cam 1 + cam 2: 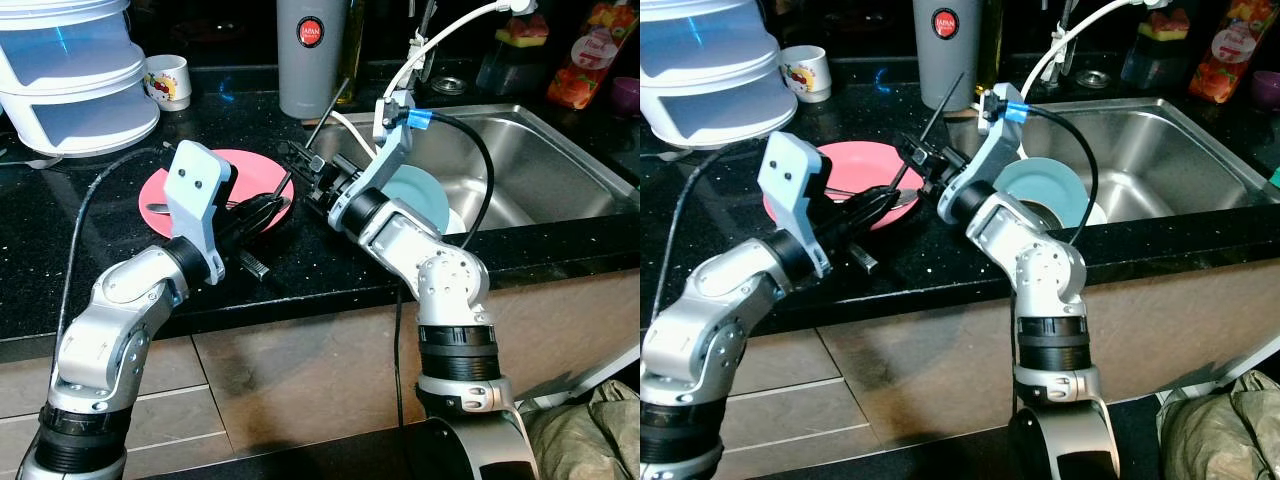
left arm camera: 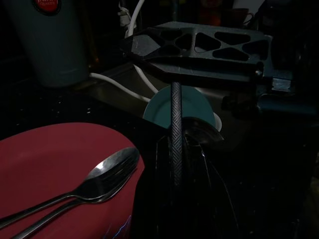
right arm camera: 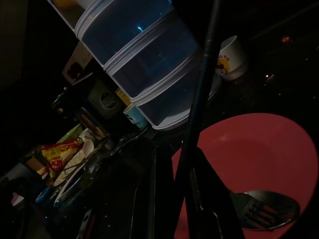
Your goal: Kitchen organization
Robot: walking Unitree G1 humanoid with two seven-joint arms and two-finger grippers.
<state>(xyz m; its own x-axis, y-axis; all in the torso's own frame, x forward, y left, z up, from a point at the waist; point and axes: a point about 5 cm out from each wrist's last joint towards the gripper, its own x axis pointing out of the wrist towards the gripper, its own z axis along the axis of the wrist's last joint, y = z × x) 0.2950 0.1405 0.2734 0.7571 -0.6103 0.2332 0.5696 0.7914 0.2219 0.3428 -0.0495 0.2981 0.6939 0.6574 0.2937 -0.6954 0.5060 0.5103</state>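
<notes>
**Crowded at the plate's sink side, open counter at the front edge**

Over the sink-side rim of the pink plate (image 1: 235,165), the left gripper (image 1: 268,210) and right gripper (image 1: 305,165) face each other closely, with a thin dark rod (image 1: 318,125) slanting up between them. A spoon and fork (image 2: 107,174) lie on the plate. Behind stand the grey tumbler (image 1: 312,55), a small mug (image 1: 168,80) and stacked white containers (image 1: 75,70). A white cable (image 1: 440,35) arches over the sink (image 1: 540,160), where a teal plate (image 1: 420,195) leans. Bare black counter (image 1: 300,280) runs along the front edge.
</notes>
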